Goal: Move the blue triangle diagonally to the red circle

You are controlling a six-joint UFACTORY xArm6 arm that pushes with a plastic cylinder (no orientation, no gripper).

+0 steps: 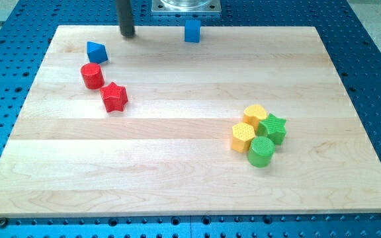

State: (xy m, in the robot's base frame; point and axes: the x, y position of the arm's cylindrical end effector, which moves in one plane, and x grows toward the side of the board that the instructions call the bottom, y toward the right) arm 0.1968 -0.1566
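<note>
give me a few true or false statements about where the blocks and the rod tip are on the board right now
1. The blue triangle lies just above the red circle. True.
2. My tip touches the blue triangle. False: it stands apart, up and to the view's right of it.
3. The red star sits among the green blocks. False: it lies beside the red circle, at the view's left.
4. The blue cube stands alone near the board's top edge. True.
5. The green star is in the cluster at the view's right. True.
</note>
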